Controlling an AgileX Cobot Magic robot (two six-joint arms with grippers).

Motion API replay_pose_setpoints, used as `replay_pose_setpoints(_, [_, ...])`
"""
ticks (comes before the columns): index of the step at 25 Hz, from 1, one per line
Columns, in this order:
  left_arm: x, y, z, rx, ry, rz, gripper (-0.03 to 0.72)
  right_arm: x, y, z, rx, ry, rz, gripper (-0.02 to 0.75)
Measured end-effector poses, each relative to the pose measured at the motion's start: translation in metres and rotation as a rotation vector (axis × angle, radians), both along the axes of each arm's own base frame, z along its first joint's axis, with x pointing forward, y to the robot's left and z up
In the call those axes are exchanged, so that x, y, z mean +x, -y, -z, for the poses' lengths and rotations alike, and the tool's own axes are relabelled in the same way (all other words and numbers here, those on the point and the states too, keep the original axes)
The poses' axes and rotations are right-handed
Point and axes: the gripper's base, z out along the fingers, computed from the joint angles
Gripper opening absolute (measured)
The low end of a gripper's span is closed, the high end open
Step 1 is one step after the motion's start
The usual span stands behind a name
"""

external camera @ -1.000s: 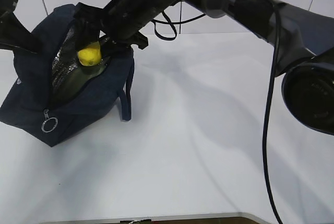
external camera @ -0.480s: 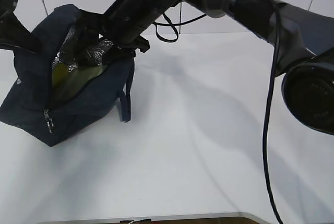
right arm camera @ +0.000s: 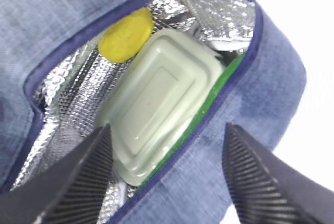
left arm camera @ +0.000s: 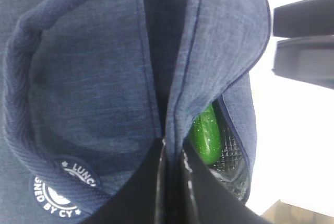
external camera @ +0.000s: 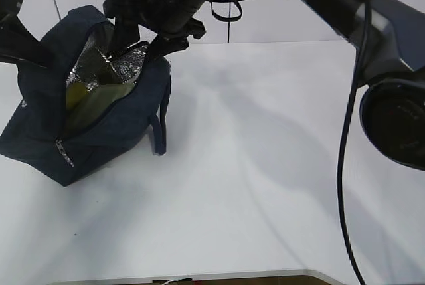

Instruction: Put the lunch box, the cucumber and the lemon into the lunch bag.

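lemon (right arm camera: 127,34) beside lunch box (right arm camera: 159,101) in lunch bag (right arm camera: 68,4), cucumber (left arm camera: 205,135) seemingly underneath

Bright, even, cool light throughout. Exterior view: soft, diffuse grey shadows across the white bench (external camera: 265,185), no hard edges, suggesting several overhead sources. Near arm housing at right large, dark and slightly soft. Silver lining of the lunch bag (external camera: 99,122) glinting in small speckled highlights. Left wrist view: background beyond the fabric blown out to pure white; weave sharp, cucumber (left arm camera: 206,138) glossy with pin-point glare, close dark gripper (left arm camera: 172,182) blurred. Right wrist view: overexposed white at the top and right; foil sparkling; lunch box (right arm camera: 162,104) lid evenly lit, lemon (right arm camera: 126,34) slightly soft; ribbed fingers (right arm camera: 78,174) at the bottom out of focus.
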Motion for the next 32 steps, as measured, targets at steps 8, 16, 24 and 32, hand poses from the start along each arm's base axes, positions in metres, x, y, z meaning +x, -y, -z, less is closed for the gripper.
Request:
replay_pose_setpoints(8, [0.000, 0.000, 0.000, 0.001, -0.001, -0.001, -0.013, 0.001, 0.007, -0.008, -0.038, 0.029, 0.039, 0.524])
replay_pose_setpoints(16, [0.000, 0.000, 0.000, 0.001, -0.002, 0.001, -0.013, -0.020, 0.000, -0.023, -0.165, 0.102, 0.023, 0.524])
replay_pose_setpoints(24, [0.000, 0.000, 0.000, 0.001, -0.002, 0.001, -0.013, -0.042, 0.011, -0.021, -0.279, 0.056, 0.018, 0.524])
replay_pose_setpoints(32, [0.000, 0.000, 0.000, 0.000, -0.004, 0.002, -0.013, -0.058, 0.028, -0.014, -0.381, 0.015, 0.022, 0.524])
